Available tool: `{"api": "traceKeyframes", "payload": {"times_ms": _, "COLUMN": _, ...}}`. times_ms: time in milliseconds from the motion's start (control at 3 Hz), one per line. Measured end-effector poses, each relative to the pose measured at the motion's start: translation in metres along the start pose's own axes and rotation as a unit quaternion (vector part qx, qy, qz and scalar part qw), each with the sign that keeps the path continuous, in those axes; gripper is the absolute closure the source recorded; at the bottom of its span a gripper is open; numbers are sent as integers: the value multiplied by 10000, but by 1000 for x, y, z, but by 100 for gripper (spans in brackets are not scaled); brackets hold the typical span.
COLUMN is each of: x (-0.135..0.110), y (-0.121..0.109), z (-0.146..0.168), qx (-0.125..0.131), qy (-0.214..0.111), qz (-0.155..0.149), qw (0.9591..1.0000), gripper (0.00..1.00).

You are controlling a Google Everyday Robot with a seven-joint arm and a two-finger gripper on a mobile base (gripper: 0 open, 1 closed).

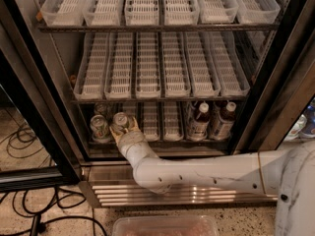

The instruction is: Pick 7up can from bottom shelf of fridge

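Observation:
The fridge (29, 82) stands open with its black door frame around tiers of white lanes. At the dim bottom shelf (162, 142), left of the middle, is the 7up can (120, 117) with its silver lid showing. My gripper (123, 127) reaches in from below on the white arm, and its fingers (134, 124) sit on either side of this can, closed against it. The can is just lifting off the shelf.
A second similar can (99, 126) stands just left of the gripped one. Two brown bottles with white caps (201, 119) (224, 118) stand at the shelf's right. The steel base grille (177, 191) is below the arm. Cables (29, 215) lie on the floor at left. A plastic bin (165, 226) sits at the bottom edge.

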State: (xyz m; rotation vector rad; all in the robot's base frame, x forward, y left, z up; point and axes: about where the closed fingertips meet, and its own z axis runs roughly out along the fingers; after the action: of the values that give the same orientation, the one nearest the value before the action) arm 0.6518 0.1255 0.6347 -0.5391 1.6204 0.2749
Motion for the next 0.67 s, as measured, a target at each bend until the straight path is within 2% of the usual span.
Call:
{"api": "traceKeyframes", "payload": {"times_ms": 333, "x": -30, "y": 0, "z": -33, "qx": -262, "qy": 34, "qz": 37, "qw": 9996, "gripper": 100}}
{"api": "traceKeyframes", "payload": {"times_ms": 667, "x": -86, "y": -7, "z": -90, "qx": -562, "qy": 52, "qz": -75, "qw": 9984, "gripper": 100}}
